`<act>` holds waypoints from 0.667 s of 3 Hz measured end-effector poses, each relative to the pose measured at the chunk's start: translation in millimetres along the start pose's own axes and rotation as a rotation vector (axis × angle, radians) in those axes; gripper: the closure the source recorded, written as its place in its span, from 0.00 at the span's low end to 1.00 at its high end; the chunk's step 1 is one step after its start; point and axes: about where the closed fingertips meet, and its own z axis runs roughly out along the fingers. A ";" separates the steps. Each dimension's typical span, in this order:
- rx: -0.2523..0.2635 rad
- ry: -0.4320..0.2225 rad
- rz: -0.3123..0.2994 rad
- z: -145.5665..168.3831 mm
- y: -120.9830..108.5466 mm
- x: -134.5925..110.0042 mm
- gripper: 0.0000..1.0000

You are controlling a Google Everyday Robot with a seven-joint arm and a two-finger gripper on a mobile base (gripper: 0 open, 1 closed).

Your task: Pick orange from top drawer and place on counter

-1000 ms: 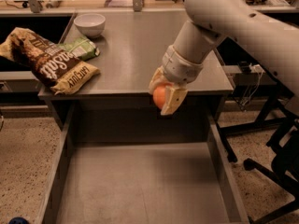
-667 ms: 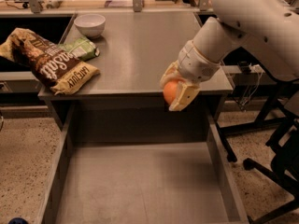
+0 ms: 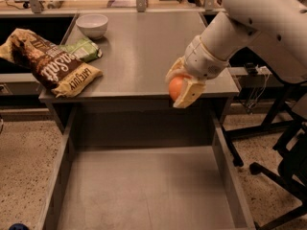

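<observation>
My gripper [image 3: 180,86] is shut on the orange [image 3: 175,87], a small round fruit held between the two pale fingers. It hangs at the counter's [image 3: 144,51] front edge, right of the middle, just above the level of the tabletop. The top drawer [image 3: 144,190] is pulled out below, its flat grey floor bare. My white arm reaches in from the upper right.
A brown snack bag [image 3: 53,63] and a green packet [image 3: 84,49] lie on the counter's left side. A white bowl [image 3: 92,25] stands at the back left. Black chair legs [image 3: 283,166] are on the floor to the right.
My gripper with the orange has moved a little to the right and slightly up along the counter's front edge. The drawer and counter items have not moved.
</observation>
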 end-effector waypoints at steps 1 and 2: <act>0.070 -0.025 0.013 -17.1 -24.7 -2.5 1.00; 0.166 -0.101 0.039 -34.6 -57.1 1.0 1.00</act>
